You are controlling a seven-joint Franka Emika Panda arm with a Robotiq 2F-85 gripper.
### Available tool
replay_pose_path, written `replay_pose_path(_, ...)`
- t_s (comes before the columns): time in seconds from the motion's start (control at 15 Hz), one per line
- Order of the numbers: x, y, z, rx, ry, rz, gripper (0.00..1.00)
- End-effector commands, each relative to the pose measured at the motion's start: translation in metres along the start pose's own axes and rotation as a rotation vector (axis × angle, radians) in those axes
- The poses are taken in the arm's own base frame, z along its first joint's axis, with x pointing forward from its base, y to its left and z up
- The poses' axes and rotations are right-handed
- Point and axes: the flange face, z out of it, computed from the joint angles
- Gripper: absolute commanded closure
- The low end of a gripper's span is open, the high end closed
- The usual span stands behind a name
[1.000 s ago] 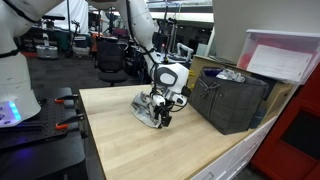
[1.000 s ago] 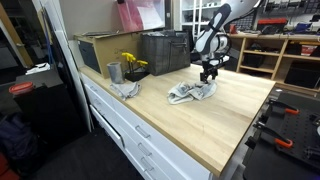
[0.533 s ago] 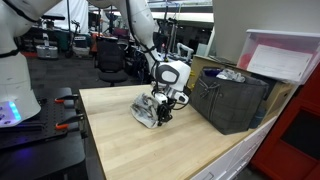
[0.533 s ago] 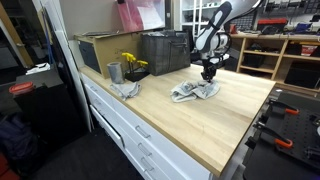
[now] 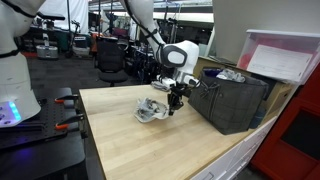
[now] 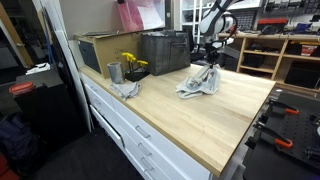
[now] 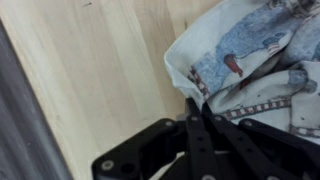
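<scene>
My gripper [image 5: 175,100] is shut on the edge of a white patterned cloth [image 5: 151,110] and holds it raised, so the cloth hangs from the fingertips down to the wooden table [image 5: 120,145]. An exterior view shows the gripper [image 6: 210,64] above the draped cloth [image 6: 199,83], near the table's [image 6: 200,125] back part. In the wrist view the closed gripper [image 7: 196,106] pinches the cloth [image 7: 250,55], which has blue, red and striped prints.
A dark crate [image 5: 232,98] stands close beside the gripper, with a pale lidded box [image 5: 285,55] behind it. In an exterior view the crate [image 6: 165,52], a cardboard box [image 6: 100,50], a grey cup [image 6: 114,72], yellow flowers [image 6: 131,62] and a grey rag [image 6: 125,89] line the back.
The jaws closed on the cloth where it lay on the table. The gripper then rose and moved toward the crate, pulling the cloth up with it.
</scene>
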Motion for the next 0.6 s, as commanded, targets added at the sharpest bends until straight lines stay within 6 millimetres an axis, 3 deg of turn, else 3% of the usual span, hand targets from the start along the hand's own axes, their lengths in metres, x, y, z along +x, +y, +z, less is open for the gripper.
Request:
replay_pose_path(0.0,-0.022,0.030,-0.053,-0.076,0.033,0.115,0.99)
replay_pose_path(0.27,-0.037,0.052,-0.098,-0.154,0.093,0.203,0.99)
replay_pose_path(0.53,-0.059,0.031,-0.132,-0.083,0.129,0.163,0.99)
